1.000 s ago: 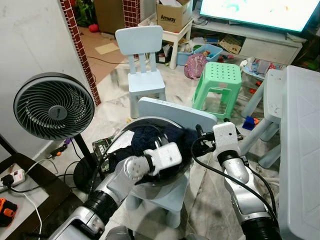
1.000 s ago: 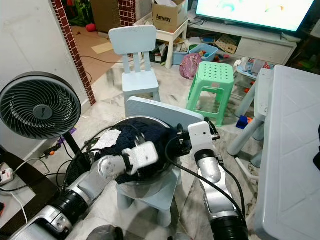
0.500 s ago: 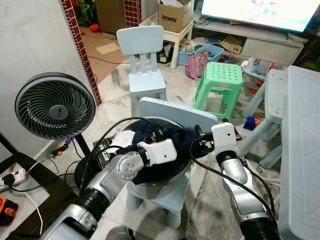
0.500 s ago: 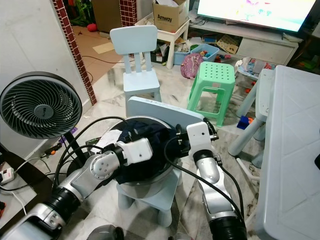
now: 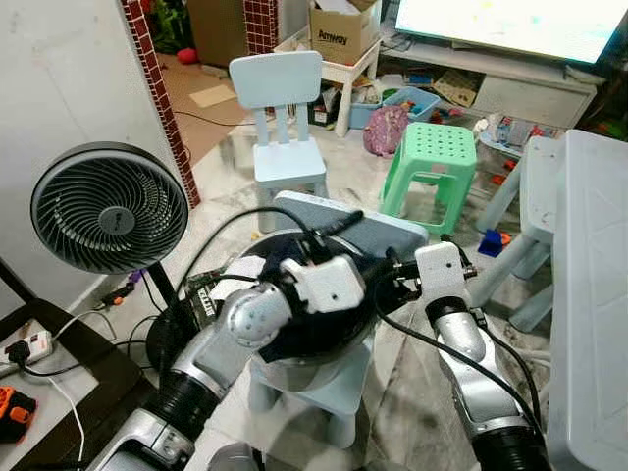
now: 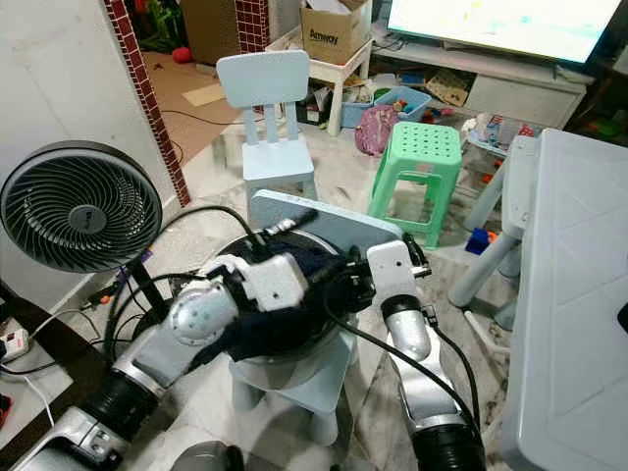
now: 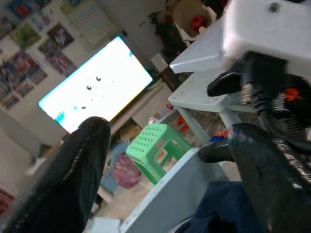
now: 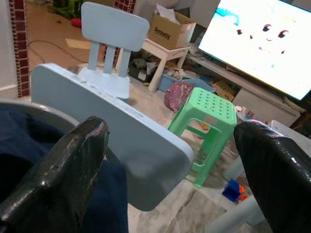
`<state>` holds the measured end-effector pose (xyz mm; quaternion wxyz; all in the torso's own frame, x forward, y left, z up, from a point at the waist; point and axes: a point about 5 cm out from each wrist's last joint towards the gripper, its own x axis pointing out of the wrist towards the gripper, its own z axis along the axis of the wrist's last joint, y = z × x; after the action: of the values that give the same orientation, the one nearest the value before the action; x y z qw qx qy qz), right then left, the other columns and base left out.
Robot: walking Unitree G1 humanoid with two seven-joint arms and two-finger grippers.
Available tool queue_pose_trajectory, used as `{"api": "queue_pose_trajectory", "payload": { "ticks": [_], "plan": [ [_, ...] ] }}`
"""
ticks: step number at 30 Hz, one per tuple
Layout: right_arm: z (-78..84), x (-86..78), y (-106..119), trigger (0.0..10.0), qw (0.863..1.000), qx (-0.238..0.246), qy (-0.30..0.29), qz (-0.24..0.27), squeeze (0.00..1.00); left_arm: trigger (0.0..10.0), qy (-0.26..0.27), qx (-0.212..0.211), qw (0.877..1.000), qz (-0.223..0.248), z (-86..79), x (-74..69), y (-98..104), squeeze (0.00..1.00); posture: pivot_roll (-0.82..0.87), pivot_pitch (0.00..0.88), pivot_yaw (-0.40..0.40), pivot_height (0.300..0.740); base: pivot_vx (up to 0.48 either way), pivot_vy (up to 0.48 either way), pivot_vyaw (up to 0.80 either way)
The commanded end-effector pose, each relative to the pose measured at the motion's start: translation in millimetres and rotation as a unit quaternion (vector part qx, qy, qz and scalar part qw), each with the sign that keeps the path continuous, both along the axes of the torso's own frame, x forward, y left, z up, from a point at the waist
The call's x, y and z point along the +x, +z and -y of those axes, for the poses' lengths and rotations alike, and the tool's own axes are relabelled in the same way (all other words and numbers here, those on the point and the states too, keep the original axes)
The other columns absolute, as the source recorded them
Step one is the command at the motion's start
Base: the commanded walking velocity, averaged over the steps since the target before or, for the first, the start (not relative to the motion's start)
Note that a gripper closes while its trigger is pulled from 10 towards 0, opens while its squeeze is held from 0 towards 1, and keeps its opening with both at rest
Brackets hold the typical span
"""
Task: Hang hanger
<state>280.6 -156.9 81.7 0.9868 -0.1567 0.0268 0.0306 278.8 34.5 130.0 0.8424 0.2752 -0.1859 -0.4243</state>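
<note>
A round metal basin (image 5: pixel 294 369) full of dark navy clothing (image 5: pixel 287 257) sits on a small light blue chair, whose backrest (image 5: pixel 381 232) rises behind it. My left gripper (image 7: pixel 165 145) hovers over the clothing with its fingers wide apart and nothing between them. It points past the right gripper, toward the green stool. My right gripper (image 8: pixel 170 141) is at the basin's right rim, open and holding nothing, above the navy clothing (image 8: pixel 29 150) and the backrest (image 8: pixel 112 131). The two wrists (image 5: pixel 329 283) (image 5: pixel 442 270) almost meet over the basin. I see no hanger.
A black standing fan (image 5: pixel 108 208) is at the left with cables on the floor beside it. Behind stand another light blue chair (image 5: pixel 285 118) and a green stool (image 5: pixel 430 157). A white table (image 5: pixel 594 294) runs along the right, and a cardboard box (image 5: pixel 341 29) is at the back.
My left arm has lifted and turned its gripper upward over the basin, ending close to the right gripper. The right arm has hardly moved.
</note>
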Motion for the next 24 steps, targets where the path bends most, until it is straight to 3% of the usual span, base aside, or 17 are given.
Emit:
{"api": "queue_pose_trajectory", "payload": {
  "ticks": [1,3,4,5,6,7,8,10,15,16,17,18,21,22,23,24],
  "plan": [
    [-1.1,3.0,2.5,10.0,1.000,0.001,-0.001,0.002,0.00,10.0,0.018,-0.019,1.000,-0.017,-2.5,4.1,4.0,1.00,0.00,0.000,0.005,0.740,0.000,0.000,0.00],
    [2.0,2.0,1.9,10.0,1.000,0.000,-0.005,0.002,0.00,10.0,0.054,-0.053,0.996,-0.045,-11.0,9.0,2.5,1.00,0.00,0.000,0.008,0.740,0.000,0.000,0.00],
    [3.6,0.9,1.2,10.0,1.000,-0.002,-0.008,0.001,0.00,10.0,0.092,-0.082,0.990,-0.072,-19.0,12.9,0.1,1.00,0.00,0.000,0.011,0.740,0.000,0.000,0.00],
    [5.4,-0.6,0.2,10.0,1.000,-0.003,-0.010,0.000,0.00,10.0,0.148,-0.125,0.974,-0.116,-30.7,17.0,-4.8,1.00,0.00,0.000,0.011,0.740,0.000,0.000,0.00],
    [6.2,-1.8,-0.5,10.0,1.000,-0.003,-0.011,-0.001,0.00,10.0,0.209,-0.176,0.947,-0.170,-42.1,19.6,-11.5,0.47,0.00,0.000,0.009,0.740,0.000,0.000,0.00],
    [6.4,-2.2,-0.8,10.0,1.000,-0.003,-0.011,-0.002,0.00,10.0,0.231,-0.195,0.934,-0.191,-46.3,20.1,-14.4,0.47,0.00,0.000,0.009,0.740,0.000,0.000,0.00],
    [6.0,-2.7,-1.2,10.0,1.000,-0.003,-0.011,-0.002,0.00,10.0,0.272,-0.243,0.900,-0.239,-54.5,20.6,-21.0,0.00,0.00,0.000,0.006,0.740,0.000,0.000,0.00],
    [4.8,-2.7,-1.3,10.0,1.000,-0.002,-0.008,-0.003,0.00,10.0,0.305,-0.285,0.862,-0.288,-62.3,19.6,-30.1,0.00,0.01,0.000,0.001,0.740,0.000,0.000,0.00],
    [-1.8,0.7,1.3,10.0,1.000,-0.001,0.006,-0.001,0.00,10.0,0.381,-0.331,0.773,-0.383,-79.5,14.7,-60.8,0.00,0.01,0.000,-0.010,0.740,0.000,0.000,0.00],
    [-1.8,0.7,1.3,10.0,1.000,-0.001,0.006,-0.001,0.00,10.0,0.381,-0.331,0.773,-0.383,-79.5,14.7,-60.8,0.00,0.01,0.000,-0.010,0.740,0.000,0.000,0.00],
    [-2.3,1.5,2.3,10.0,1.000,-0.002,0.010,0.001,0.00,10.0,0.391,-0.342,0.751,-0.409,-82.2,13.3,-67.6,0.00,0.01,0.000,-0.013,0.740,0.000,0.000,0.00],
    [-2.3,1.9,2.7,10.0,1.000,-0.003,0.010,0.001,0.00,10.0,0.395,-0.346,0.739,-0.422,-83.5,12.5,-71.1,0.00,0.01,0.000,-0.013,0.740,0.000,0.000,0.00],
    [-0.2,2.0,3.7,10.0,1.000,-0.005,0.010,0.002,0.00,10.0,0.399,-0.361,0.709,-0.456,-86.3,11.8,-81.0,0.00,0.00,0.000,-0.018,0.740,0.000,0.000,0.00],
    [-0.2,2.0,3.7,10.0,1.000,-0.005,0.010,0.002,0.00,10.0,0.399,-0.361,0.709,-0.456,-86.3,11.8,-81.0,0.00,0.00,0.000,-0.018,0.740,0.000,0.000,0.00],
    [1.0,1.3,4.1,10.0,1.000,-0.006,0.010,0.002,0.00,10.0,0.399,-0.372,0.695,-0.468,-86.8,11.9,-83.0,0.00,-0.01,0.000,-0.021,0.740,0.000,0.000,0.00],
    [2.5,-0.7,3.9,10.0,1.000,-0.008,0.010,0.000,0.00,10.0,0.395,-0.371,0.689,-0.481,-86.1,11.9,-85.7,0.00,-0.02,0.000,-0.026,0.740,0.000,0.000,0.00]
  ]
}}
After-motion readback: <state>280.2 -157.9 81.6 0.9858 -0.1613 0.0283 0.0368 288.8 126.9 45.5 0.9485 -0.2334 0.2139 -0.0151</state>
